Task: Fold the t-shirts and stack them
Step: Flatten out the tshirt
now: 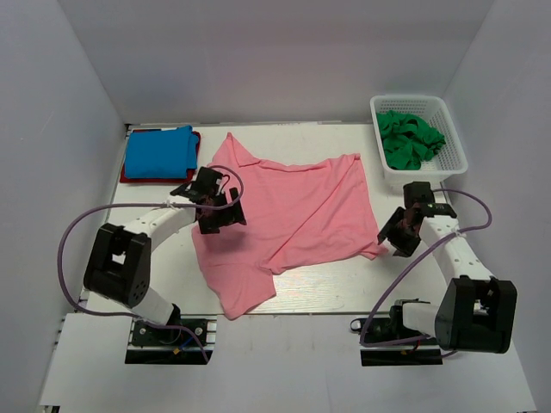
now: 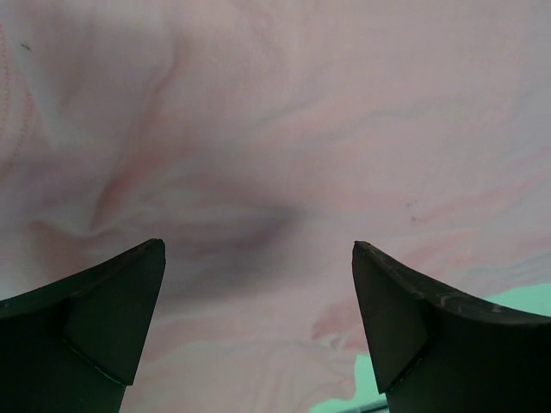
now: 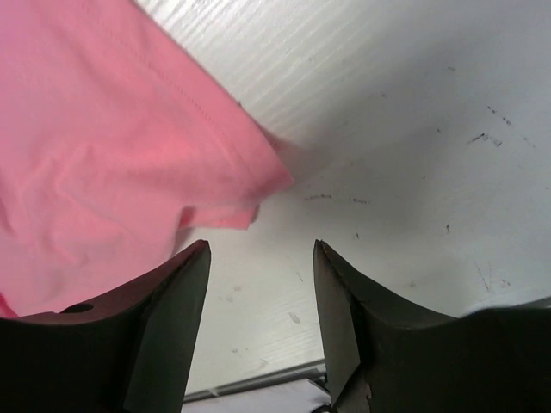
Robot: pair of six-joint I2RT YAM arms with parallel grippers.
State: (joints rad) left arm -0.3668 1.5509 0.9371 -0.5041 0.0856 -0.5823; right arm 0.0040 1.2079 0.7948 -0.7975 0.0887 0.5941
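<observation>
The salmon pink t-shirt [image 1: 293,215] lies crumpled and partly spread in the middle of the table. My left gripper [image 1: 219,215] hovers open over its left part; pink cloth [image 2: 284,129] fills the left wrist view between the spread fingers. My right gripper [image 1: 396,237] is open just right of the shirt's lower right corner [image 3: 258,172], above bare table. The bright blue t-shirt [image 1: 159,151] lies folded on the red one [image 1: 196,138] at the back left. Dark green t-shirts [image 1: 409,139] sit bunched in the basket.
The white lattice basket [image 1: 452,129] stands at the back right corner. White walls enclose the table on three sides. Purple cables loop from both arms. The table's front edge [image 3: 250,383] shows in the right wrist view.
</observation>
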